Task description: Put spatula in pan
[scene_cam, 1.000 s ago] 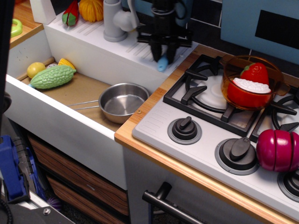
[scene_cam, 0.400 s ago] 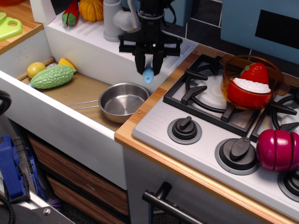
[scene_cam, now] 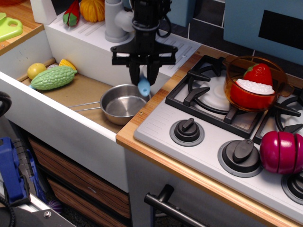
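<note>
I have my hand (scene_cam: pixel 143 75) clenched on the spatula (scene_cam: pixel 144 86), fingers pointing down, and only its light blue handle end shows, hanging below my fingertips; the grey blade is hidden between them. The spatula hangs in the air over the far right part of the pan (scene_cam: pixel 123 102), close to that rim and not touching it. The pan sits in the sink (scene_cam: pixel 61 125), its thin wire handle pointing left.

My worry is position: I am near the pan's edge rather than its middle, so if I let go here I think the handle could strike the rim and tip the spatula out onto the sink floor. The steel is slick and the sides are low, so a drop from this height might also bounce it out, or nudge the light pan. The white sink wall just behind my hand leaves little room.
</note>
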Controlling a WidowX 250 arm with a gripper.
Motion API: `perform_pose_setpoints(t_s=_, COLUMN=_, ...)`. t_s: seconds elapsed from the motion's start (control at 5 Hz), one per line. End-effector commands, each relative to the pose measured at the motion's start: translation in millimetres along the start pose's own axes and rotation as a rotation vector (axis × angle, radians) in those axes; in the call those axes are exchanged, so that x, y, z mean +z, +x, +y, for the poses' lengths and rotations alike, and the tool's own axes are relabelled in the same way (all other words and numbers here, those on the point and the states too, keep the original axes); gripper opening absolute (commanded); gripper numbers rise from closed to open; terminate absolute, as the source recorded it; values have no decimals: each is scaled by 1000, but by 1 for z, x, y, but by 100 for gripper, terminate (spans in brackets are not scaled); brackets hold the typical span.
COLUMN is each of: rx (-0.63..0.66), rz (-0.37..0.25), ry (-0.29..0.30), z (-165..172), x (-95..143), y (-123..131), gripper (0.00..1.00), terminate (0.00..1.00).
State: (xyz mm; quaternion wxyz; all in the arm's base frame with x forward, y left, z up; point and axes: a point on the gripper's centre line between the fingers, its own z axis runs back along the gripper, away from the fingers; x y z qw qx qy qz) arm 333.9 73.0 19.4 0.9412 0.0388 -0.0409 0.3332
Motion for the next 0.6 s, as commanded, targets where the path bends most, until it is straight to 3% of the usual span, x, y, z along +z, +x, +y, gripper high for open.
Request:
perform_pose_setpoints(t_s=0.0, rx=47, rz=-105, ry=-26, z=10, x=10, y=1, gripper=0, terminate=0)
perform_pose_setpoints(t_s=0.2, rx=37, rz=-147, ry=-29, z=17, x=2, y=6, gripper=100, terminate=0)
perform_pose_setpoints(t_s=0.4, rx=-4, rz=-166, ry=-69, z=20, x=-3, y=19, gripper=100, terminate=100)
